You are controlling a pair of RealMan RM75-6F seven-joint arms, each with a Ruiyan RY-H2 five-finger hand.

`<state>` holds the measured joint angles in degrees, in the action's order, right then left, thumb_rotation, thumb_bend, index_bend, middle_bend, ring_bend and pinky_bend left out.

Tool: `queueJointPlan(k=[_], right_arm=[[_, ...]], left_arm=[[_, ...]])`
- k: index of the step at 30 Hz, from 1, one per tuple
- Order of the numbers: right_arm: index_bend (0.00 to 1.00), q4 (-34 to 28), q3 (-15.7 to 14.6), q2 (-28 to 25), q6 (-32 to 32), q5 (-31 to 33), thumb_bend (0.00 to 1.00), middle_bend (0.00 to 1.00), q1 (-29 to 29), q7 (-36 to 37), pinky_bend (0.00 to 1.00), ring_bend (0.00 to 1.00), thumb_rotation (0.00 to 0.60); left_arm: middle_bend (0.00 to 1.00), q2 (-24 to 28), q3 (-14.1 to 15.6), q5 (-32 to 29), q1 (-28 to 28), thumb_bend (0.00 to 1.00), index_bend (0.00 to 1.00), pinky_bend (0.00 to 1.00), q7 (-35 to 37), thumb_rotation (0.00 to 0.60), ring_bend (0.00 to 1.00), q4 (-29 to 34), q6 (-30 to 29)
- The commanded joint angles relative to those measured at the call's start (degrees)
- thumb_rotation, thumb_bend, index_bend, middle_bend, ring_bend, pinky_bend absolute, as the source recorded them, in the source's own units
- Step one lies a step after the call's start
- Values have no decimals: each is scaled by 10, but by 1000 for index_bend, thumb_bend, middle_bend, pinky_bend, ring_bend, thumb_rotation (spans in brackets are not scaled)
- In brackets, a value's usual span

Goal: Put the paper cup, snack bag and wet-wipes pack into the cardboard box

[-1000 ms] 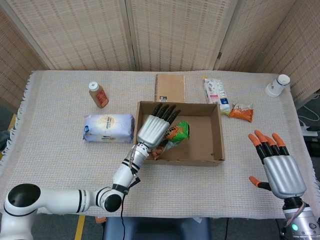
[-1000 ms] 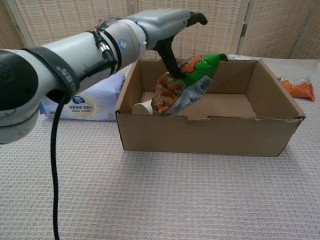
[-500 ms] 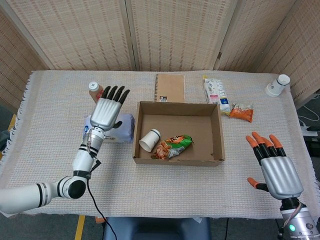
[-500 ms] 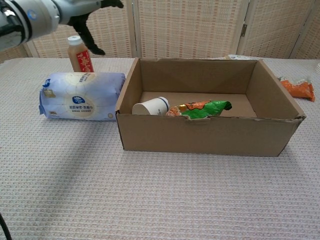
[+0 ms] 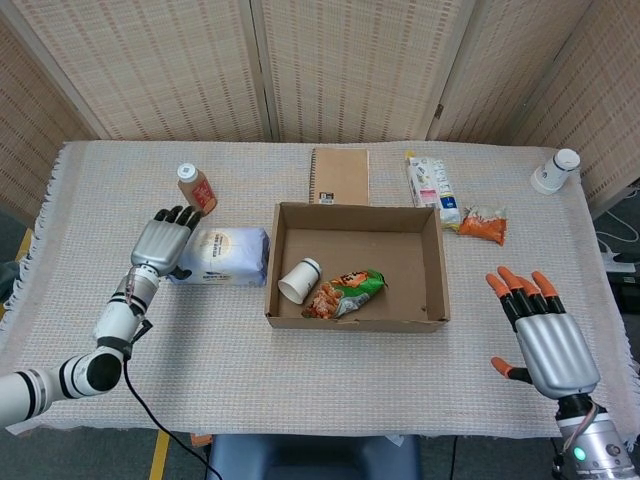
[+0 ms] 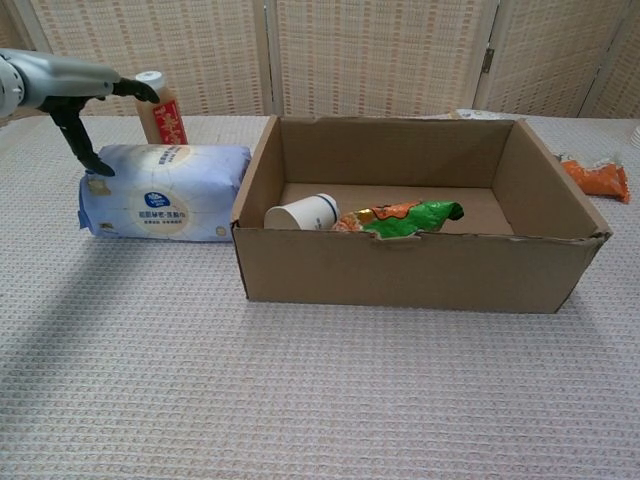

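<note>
From the head view, we see that our left hand [image 5: 163, 240] has dropped from above the wet-wipes pack [image 5: 226, 256] down to its left end since half a second ago; its fingers are spread and hold nothing yet, the fingertips at the pack's end. Our right hand [image 5: 541, 340] waits open and empty, well apart at the right of the table [image 5: 120, 330]. The paper cup [image 5: 299, 281] and the snack bag [image 5: 345, 292] already lie inside the cardboard box [image 5: 434, 300], at its front left, touching each other. The pack lies on its side just beside the box's left wall. We judge it soft and fairly heavy for its bulk, with a slick film wrapper that gives under pressure, so a broad grip across its middle, thumb on one long face and fingers on the other, should hold better than a pinch at the end. A small bottle [image 5: 197, 190] stands just behind the pack, close enough to be knocked. A notebook [image 5: 340, 176], a carton [image 5: 431, 186], an orange packet [image 5: 483, 226] and a white cup [image 5: 555, 170] lie further back and right, out of the path.

In the chest view, our left hand [image 6: 75, 95] hangs over the pack's [image 6: 165, 192] left end, thumb down against its top corner. The bottle [image 6: 160, 108] stands right behind. The box wall [image 6: 420, 275] must be cleared; we think the free floor at the right suits the pack.
</note>
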<state>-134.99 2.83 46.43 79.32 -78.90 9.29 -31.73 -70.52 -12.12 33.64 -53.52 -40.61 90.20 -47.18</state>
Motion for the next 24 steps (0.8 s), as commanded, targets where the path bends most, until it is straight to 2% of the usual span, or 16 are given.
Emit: queueJointPlan(k=[1,6,17,24], right_arm=[[46,0,2,2,1,6,80,0,2,-3,0,0,600],[46,0,4,3,1,15,81,0,5,-5,0,0,600],[46,0,6,5,1,30,81,0,10,-10,0,0,600],[47,0,4,4,2,28,81,0,11,-8,0,0,600]], left_arm=[[0,0,13,-38,-23,164,0,116,0,600,0,0,24],[0,-19,14,-85,-44,162,0,116,23,600,0,-1,33],[0,-76,34,-89,-84,157,0,120,27,600,0,-66,28],[0,-78,57,-99,-89,157,0,112,21,600,0,-88,22]])
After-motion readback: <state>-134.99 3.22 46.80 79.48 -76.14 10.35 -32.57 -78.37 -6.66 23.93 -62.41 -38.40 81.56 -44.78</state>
